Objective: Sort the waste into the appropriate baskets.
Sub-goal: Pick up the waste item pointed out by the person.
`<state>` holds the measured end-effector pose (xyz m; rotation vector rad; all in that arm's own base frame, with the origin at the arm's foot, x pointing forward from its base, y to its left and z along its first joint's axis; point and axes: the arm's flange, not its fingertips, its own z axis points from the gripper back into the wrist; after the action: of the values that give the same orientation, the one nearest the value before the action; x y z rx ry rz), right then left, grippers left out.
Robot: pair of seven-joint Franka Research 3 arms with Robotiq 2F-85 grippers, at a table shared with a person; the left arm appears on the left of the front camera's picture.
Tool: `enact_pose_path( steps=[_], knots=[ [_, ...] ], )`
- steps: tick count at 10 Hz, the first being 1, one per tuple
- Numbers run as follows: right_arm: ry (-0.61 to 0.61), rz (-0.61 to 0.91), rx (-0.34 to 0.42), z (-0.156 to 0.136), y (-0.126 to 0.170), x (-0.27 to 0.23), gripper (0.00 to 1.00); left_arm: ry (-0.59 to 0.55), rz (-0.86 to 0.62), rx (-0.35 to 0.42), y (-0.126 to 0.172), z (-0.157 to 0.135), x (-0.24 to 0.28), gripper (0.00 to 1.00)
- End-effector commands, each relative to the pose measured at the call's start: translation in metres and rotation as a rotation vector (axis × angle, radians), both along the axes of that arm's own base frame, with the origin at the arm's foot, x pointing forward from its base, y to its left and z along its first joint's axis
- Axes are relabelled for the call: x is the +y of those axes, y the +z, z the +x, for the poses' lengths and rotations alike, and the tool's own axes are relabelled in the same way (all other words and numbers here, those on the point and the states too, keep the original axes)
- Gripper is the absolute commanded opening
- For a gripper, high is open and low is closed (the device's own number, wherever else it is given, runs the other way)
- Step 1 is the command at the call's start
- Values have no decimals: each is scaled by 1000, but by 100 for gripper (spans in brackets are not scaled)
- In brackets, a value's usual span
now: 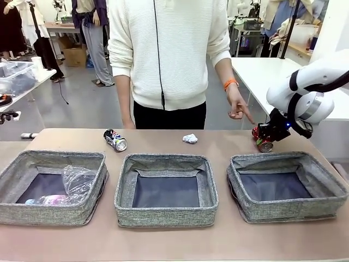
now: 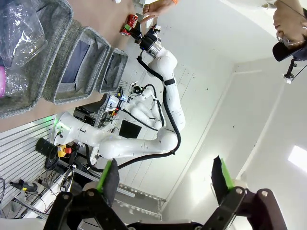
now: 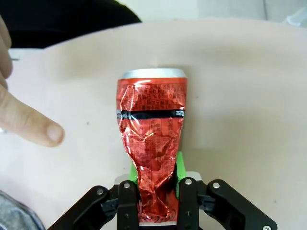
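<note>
Partly done: crumpled clear plastic and bottle (image 1: 52,200) lie in the left basket (image 1: 49,214), right fingers (image 3: 179,165) pinch the red can (image 3: 152,124) at the right basket's (image 1: 289,210) 11 o'clock, left fingers (image 2: 109,178) are spread, and printed can (image 1: 115,140) and wad (image 1: 190,138) lie unsorted on the tabletop (image 1: 65,136).

Tan table (image 1: 163,243), white sweater (image 1: 180,54) beyond

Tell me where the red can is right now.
In the front view, the crushed red can is on the robot's right, clamped in the right tool behind the right basket, beside the person's pointing finger.
</note>
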<state>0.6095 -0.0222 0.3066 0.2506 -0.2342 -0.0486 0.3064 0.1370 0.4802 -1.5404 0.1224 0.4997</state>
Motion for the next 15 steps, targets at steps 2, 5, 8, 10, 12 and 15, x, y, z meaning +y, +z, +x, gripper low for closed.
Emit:
enact_pose_path(
  steps=[2,5,8,10,12,15],
  knots=[
    [-98,69,-21,-53,74,-18,0,1,6,-4,1,-2,1,100],
    [-294,131,-72,-207,210,28,0,1,6,-4,1,-2,1,100],
    [-262,27,1,-296,202,58,0,1,6,-4,1,-2,1,100],
    [-304,87,-49,-231,201,35,0,1,6,-4,1,-2,1,100],
    [-187,185,-23,-278,183,75,31,1,6,-4,1,-2,1,100],
    [-70,-51,60,-286,263,245,31,1,6,-4,1,-2,1,100]
  ],
)
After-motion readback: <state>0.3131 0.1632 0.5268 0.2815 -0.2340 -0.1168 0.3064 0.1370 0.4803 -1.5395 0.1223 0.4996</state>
